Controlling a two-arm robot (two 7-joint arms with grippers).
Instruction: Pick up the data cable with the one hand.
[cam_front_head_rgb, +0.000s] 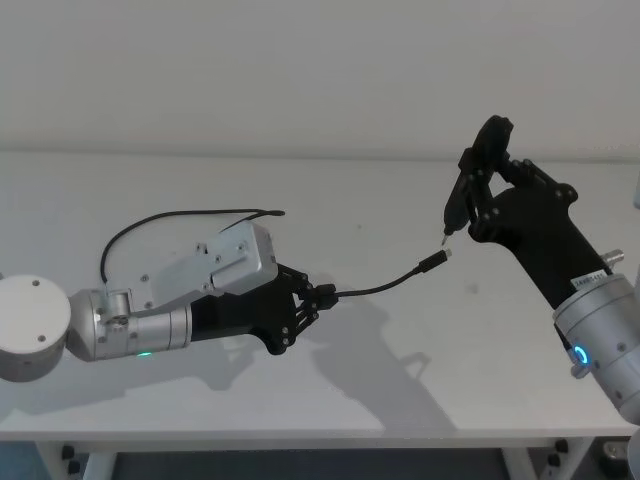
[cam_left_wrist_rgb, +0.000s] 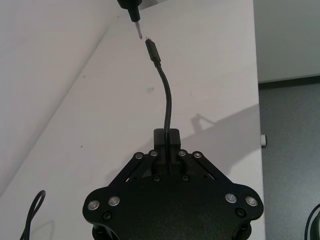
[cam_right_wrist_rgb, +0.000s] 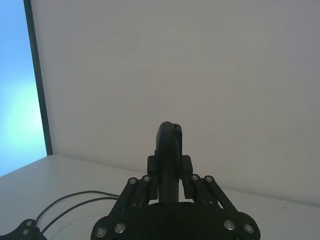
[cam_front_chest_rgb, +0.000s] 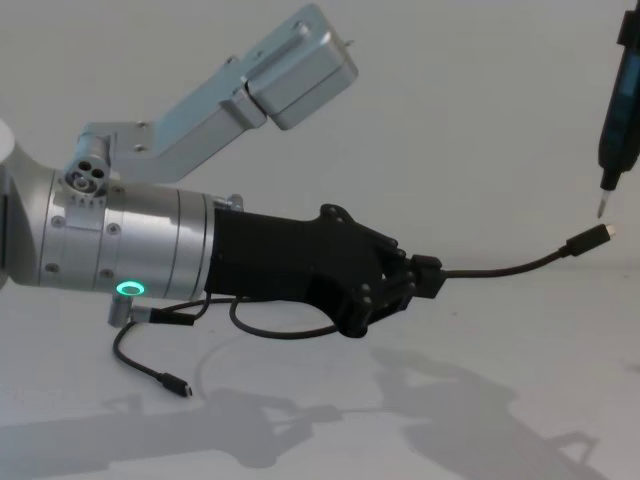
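The data cable (cam_front_head_rgb: 385, 285) is a thin black cord. My left gripper (cam_front_head_rgb: 318, 296), black on a silver forearm with a green ring, is shut on it a short way from one end. That free end sticks out above the table, and its metal-tipped plug (cam_front_head_rgb: 436, 260) hangs just below the pin tip of a slim black tool (cam_front_head_rgb: 462, 195). My right gripper (cam_front_head_rgb: 485, 165) is shut on that tool, raised at the right. In the left wrist view the cable (cam_left_wrist_rgb: 167, 100) curves gently out from the left gripper (cam_left_wrist_rgb: 167, 137). The cord's other end (cam_front_chest_rgb: 178, 386) lies on the table.
The white table (cam_front_head_rgb: 400, 390) stretches wide under both arms, with a plain wall behind it. The cable's slack loops (cam_front_head_rgb: 150, 225) behind my left forearm. The table's front edge runs along the bottom of the head view.
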